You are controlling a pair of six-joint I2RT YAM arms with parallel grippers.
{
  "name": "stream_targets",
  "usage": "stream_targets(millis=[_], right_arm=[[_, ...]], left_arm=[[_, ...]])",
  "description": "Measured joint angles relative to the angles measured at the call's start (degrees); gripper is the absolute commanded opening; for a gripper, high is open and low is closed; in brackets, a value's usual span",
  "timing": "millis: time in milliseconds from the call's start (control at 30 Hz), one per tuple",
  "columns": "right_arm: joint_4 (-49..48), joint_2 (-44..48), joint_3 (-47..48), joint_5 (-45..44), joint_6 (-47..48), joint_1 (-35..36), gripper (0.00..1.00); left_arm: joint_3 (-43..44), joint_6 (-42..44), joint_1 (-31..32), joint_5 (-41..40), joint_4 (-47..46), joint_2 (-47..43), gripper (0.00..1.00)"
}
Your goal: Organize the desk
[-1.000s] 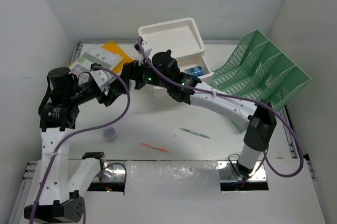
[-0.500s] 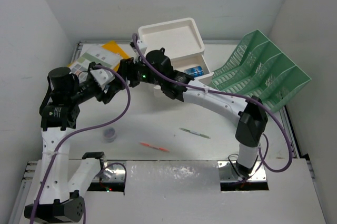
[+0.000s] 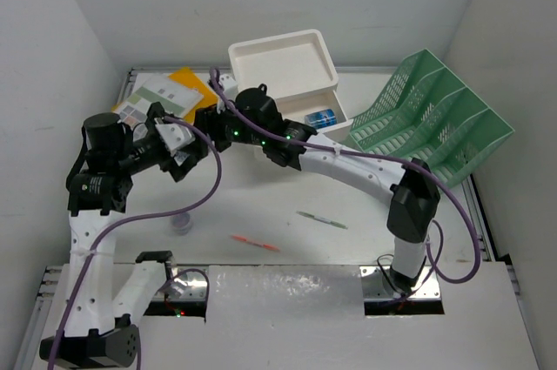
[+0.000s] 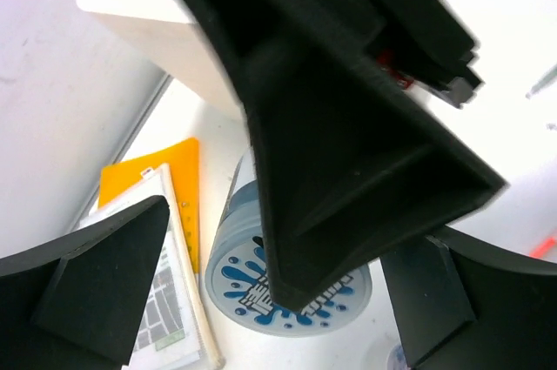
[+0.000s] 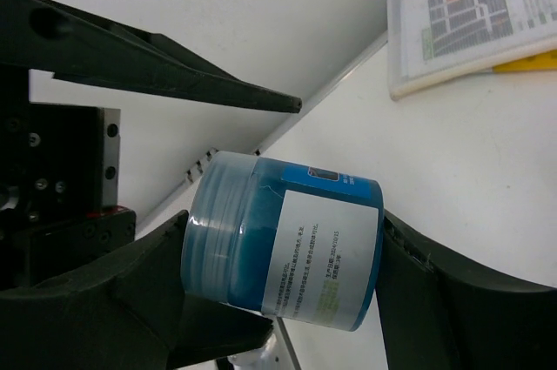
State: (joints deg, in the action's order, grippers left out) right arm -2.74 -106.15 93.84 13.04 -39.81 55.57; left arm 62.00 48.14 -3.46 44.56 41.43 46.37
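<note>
A blue jar (image 5: 261, 231) with a white label is held off the white desk (image 3: 348, 187), at its back left. My right gripper (image 5: 283, 244) is shut on the jar's ends. In the left wrist view the jar's lid (image 4: 252, 287) has a blue splash print, and a black right finger (image 4: 348, 170) crosses it. My left gripper (image 4: 296, 239) is open, its fingers (image 4: 96, 283) standing apart from the jar on both sides. In the top view the two grippers meet at the back left, the left gripper (image 3: 185, 148) just below the right gripper (image 3: 206, 123), and the jar is hidden between them.
A printed booklet (image 3: 150, 96) and a yellow folder (image 3: 188, 81) lie in the back left corner. The white drawer unit (image 3: 283, 61) stands behind, one drawer (image 3: 320, 117) open. A green mesh rack (image 3: 435, 117) is at right. A grey pen (image 3: 320, 218), red pen (image 3: 255, 242) and small cap (image 3: 181, 223) lie near the front.
The right arm reached left and its gripper closed on the blue jar. The left gripper, which was holding the jar, has opened.
</note>
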Motion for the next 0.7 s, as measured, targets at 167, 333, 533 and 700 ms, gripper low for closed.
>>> stream_targets(millis=[167,333,533,700], right_arm=[[3.0,0.7,-1.1,-0.9,2.9,0.0,0.00],[7.6,3.8,-1.5,-5.5,8.4,-0.6,0.00],[12.8,11.0,-1.5,-17.7,18.8,-1.8,0.00],[15.0,15.3,-2.0,-29.4,26.1,-3.9,0.00]], left_arm=[[1.9,5.6,0.0,2.1,6.0,0.0,1.00],[3.9,9.6,0.0,3.4,11.4,-0.2,1.00],[4.7,10.2,0.0,4.2,14.0,-0.6,1.00],[4.7,6.4,0.0,3.5,11.5,-0.2,1.00]])
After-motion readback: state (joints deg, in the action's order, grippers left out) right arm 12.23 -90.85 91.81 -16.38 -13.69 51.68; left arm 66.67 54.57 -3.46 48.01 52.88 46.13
